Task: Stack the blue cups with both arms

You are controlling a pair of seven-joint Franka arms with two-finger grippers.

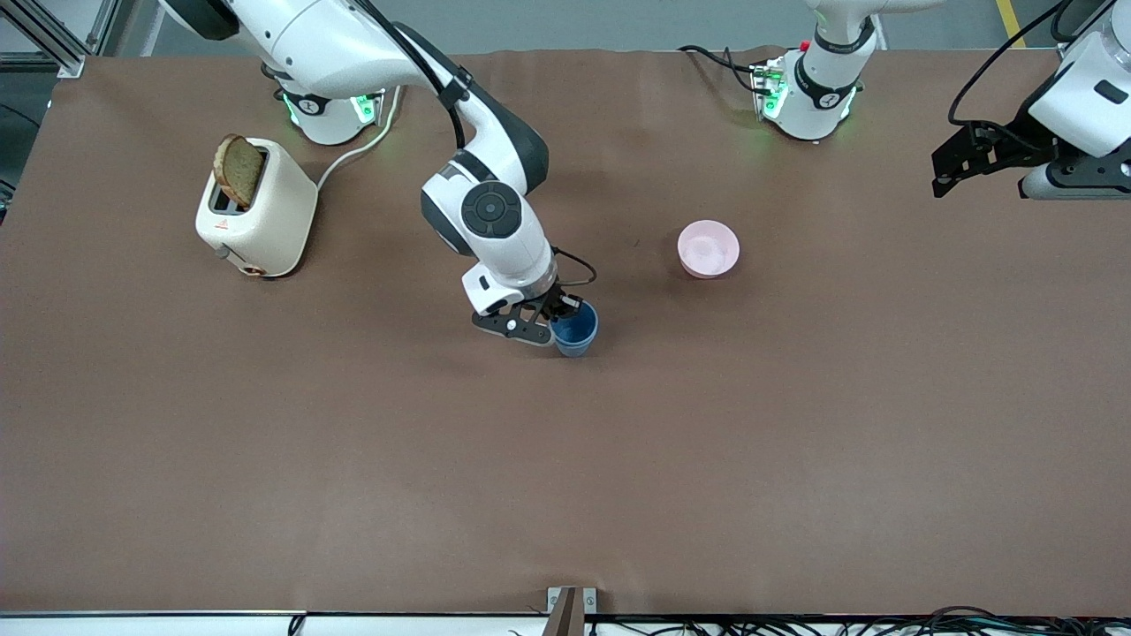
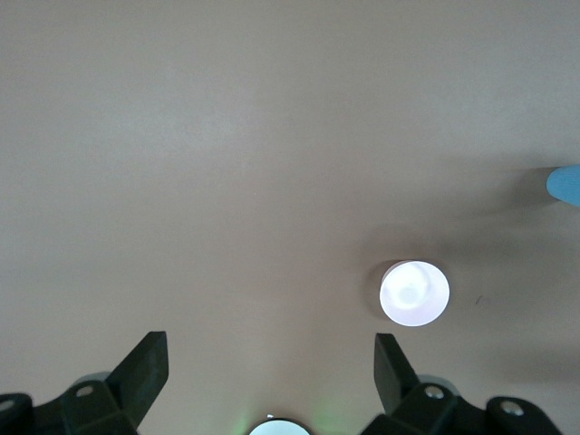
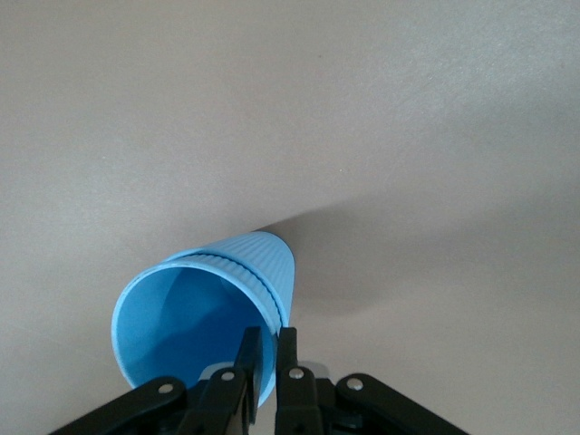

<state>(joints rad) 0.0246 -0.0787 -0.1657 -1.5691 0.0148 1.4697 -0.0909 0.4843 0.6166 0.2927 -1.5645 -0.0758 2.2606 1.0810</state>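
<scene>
A ribbed blue cup point(image 1: 575, 329) stands upright near the middle of the table. In the right wrist view, the blue cup point(image 3: 204, 308) shows two rims, one just under the other, like one cup nested in another. My right gripper point(image 1: 565, 314) point(image 3: 269, 337) pinches the cup's rim wall, with one finger inside the mouth and one outside. My left gripper point(image 1: 942, 175) point(image 2: 269, 362) hangs open and empty above the left arm's end of the table, where that arm waits. A sliver of blue cup point(image 2: 565, 184) shows at the edge of the left wrist view.
A pink bowl point(image 1: 708, 248) point(image 2: 414, 293) sits between the cup and the left arm's base. A cream toaster point(image 1: 258, 212) holding a slice of toast point(image 1: 239, 170) stands toward the right arm's end, and its cord runs to the right arm's base.
</scene>
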